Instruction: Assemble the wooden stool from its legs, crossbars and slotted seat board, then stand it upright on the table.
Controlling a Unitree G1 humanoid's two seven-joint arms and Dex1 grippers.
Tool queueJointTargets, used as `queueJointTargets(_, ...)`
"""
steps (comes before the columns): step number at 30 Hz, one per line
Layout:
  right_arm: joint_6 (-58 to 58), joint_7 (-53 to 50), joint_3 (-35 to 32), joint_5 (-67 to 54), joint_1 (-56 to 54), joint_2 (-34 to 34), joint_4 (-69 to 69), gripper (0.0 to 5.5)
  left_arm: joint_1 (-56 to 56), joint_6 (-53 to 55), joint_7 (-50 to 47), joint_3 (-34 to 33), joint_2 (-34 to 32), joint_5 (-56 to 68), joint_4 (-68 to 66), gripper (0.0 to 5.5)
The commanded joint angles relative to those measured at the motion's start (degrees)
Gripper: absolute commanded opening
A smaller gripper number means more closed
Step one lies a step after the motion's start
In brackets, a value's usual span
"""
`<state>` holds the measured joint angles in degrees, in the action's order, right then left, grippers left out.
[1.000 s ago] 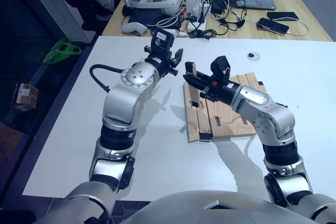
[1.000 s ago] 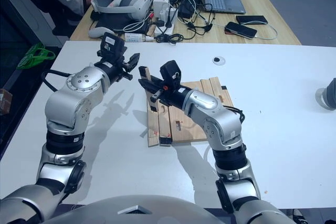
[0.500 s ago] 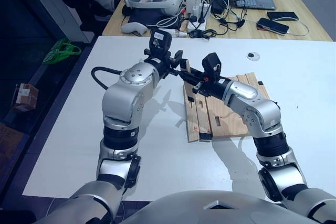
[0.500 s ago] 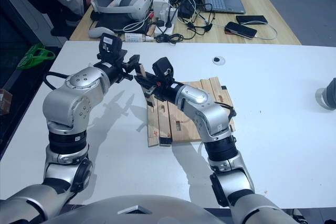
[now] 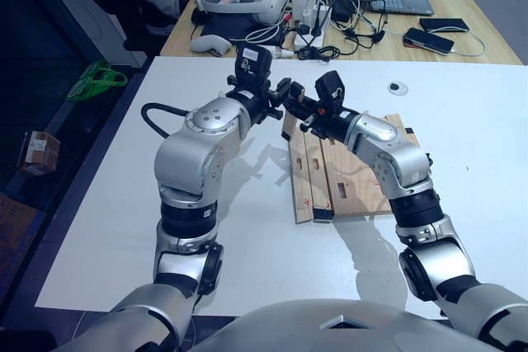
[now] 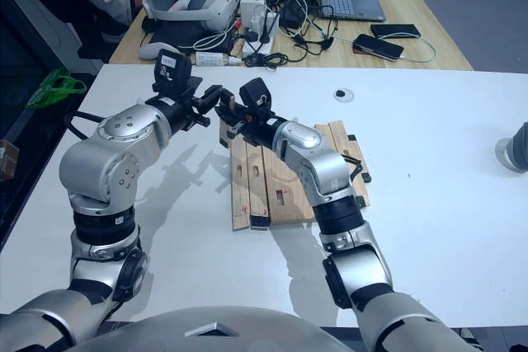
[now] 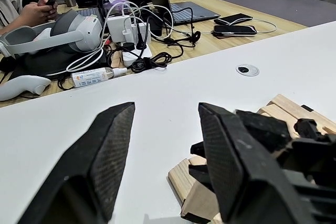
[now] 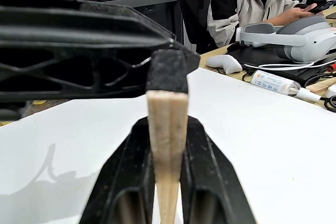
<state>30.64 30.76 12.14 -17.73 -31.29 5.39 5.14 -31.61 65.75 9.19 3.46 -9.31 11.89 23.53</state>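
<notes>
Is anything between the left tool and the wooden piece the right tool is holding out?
Nothing visible. The left tool is open, and the wooden piece, clamped in the right tool, has its end right at one of the left tool's fingers, above the white table.

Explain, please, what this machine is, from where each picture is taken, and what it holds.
This is a humanoid robot with two arms, each ending in a two-finger gripper. Two pictures look down from its head; the other two come from cameras on its wrists. On the white table lies the slotted seat board, flat. The right gripper is shut on a wooden piece, raised above the table. The left gripper is open, close beside that piece. Leg or crossbar, I cannot tell.
</notes>
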Motion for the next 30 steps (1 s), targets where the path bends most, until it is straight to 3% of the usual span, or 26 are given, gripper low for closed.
queueJointTargets(1, 0.3, -0.6, -2.4, 0.1, -1.1, 1.5, -3.5, 0.38, -1.3, -1.4, 1.8, 1.5, 1.8, 1.7, -1.3, 2.26)
queueJointTargets(11, 1.8, -14.8, -20.0, 5.5, 12.3, 12.9, -12.0, 0.38, -0.5, -6.3, -6.4, -7.8, 5.9, -0.6, -4.4, 2.26)
queueJointTargets(20, 2.7, -16.4, -19.6, 10.8, 18.0, 17.3, -10.2, 0.38, -0.2, -4.9, -6.2, -8.7, 5.9, 0.7, -3.5, 2.26)
queueJointTargets(30, 4.7, -14.9, -20.1, 7.5, 21.1, 14.8, -13.2, 0.38, -0.2, -3.9, -6.0, -8.5, 5.7, 1.0, -3.1, 2.26)
